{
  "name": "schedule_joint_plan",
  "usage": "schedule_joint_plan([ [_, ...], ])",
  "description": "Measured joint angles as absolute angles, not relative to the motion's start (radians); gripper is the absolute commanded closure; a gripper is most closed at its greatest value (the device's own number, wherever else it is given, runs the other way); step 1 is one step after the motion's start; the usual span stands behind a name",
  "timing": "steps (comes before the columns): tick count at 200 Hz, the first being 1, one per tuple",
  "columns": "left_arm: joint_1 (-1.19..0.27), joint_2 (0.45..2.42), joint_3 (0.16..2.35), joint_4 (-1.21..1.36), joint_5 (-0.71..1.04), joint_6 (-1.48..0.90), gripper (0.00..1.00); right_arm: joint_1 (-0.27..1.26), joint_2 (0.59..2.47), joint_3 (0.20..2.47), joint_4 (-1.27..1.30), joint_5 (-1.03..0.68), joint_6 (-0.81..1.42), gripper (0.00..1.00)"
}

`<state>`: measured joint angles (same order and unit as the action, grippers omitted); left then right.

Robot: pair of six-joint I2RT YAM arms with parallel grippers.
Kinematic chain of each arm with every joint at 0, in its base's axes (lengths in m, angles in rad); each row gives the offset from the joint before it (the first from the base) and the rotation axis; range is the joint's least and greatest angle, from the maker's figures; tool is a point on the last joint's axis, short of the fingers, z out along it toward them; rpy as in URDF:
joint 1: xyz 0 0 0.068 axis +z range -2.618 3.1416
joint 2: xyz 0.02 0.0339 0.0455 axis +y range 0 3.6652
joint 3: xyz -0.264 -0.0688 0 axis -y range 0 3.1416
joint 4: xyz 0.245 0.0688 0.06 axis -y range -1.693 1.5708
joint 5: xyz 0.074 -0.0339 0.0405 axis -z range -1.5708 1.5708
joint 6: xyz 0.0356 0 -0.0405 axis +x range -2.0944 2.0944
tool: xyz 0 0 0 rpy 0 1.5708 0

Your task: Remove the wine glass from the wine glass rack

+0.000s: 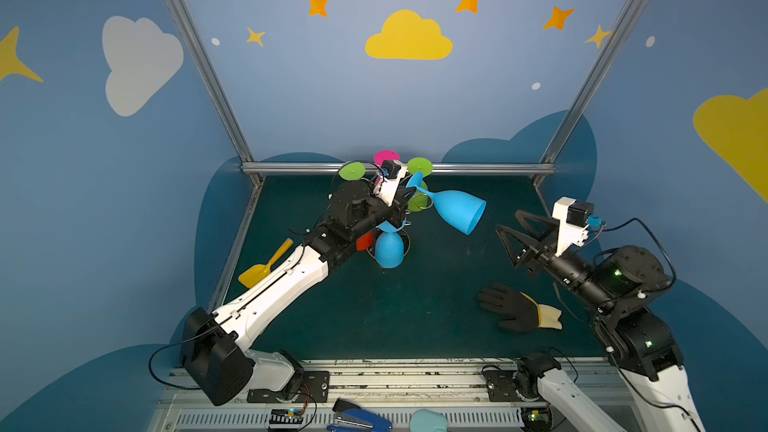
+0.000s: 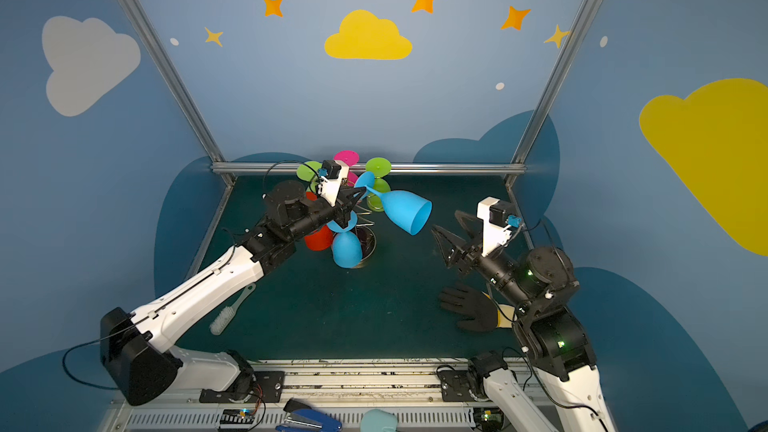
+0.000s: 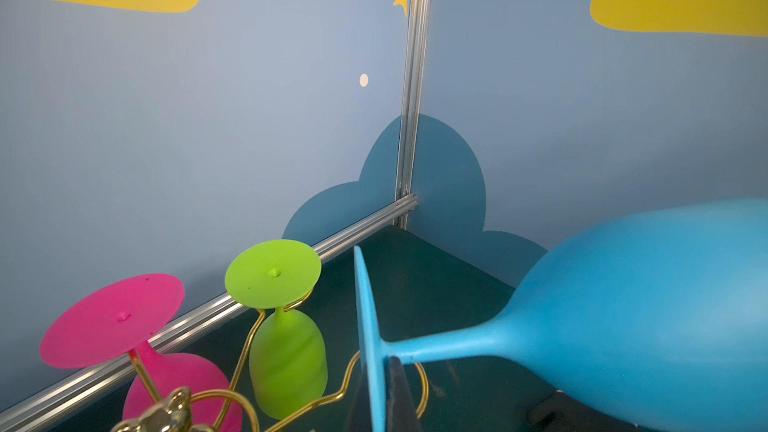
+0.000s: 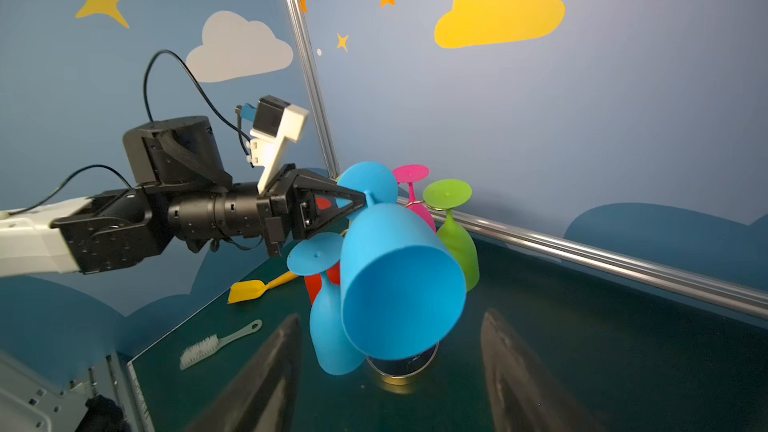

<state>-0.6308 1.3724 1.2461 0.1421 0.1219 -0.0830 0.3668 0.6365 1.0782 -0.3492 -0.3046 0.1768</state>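
L claw (image 4: 365, 198) pinches blue glass (image 1: 457, 209) stem, bowl tipped sideways by rack (image 3: 172, 411); R claw (image 1: 507, 220) open (empty). Best: hold firm, draw foot clear w/o snagging wire.

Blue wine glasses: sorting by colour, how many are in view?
2. The held blue wine glass is in the left end effector; the hanging blue wine glass is upside down on the wine glass rack. More may be hidden.

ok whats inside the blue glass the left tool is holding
Nothing shows inside. The right wrist view looks straight into the blue glass, held sideways by the left tool: a bare blue bowl, and nothing covers it.
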Motion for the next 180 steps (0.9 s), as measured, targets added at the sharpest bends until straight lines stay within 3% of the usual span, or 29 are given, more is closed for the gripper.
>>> schedule_joint_plan([
  [55, -0.628, 1.348, 1.247, 0.134, 0.235, -0.14, 0.97, 0.351, 0.719, 1.022, -0.336, -0.357, 0.226, 0.46],
  [131, -0.622, 1.347, 1.247, 0.122, 0.284, -0.142, 0.97, 0.347, 0.835, 1.031, -0.235, -0.496, 0.285, 0.94],
  [165, -0.623, 1.347, 1.247, 0.125, 0.273, -0.135, 0.95, 0.343, 0.853, 1.048, -0.245, -0.488, 0.303, 1.0],
  [180, -0.623, 1.347, 1.247, 0.129, 0.271, -0.134, 0.89, 0.343, 0.858, 1.056, -0.247, -0.48, 0.305, 1.0],
])
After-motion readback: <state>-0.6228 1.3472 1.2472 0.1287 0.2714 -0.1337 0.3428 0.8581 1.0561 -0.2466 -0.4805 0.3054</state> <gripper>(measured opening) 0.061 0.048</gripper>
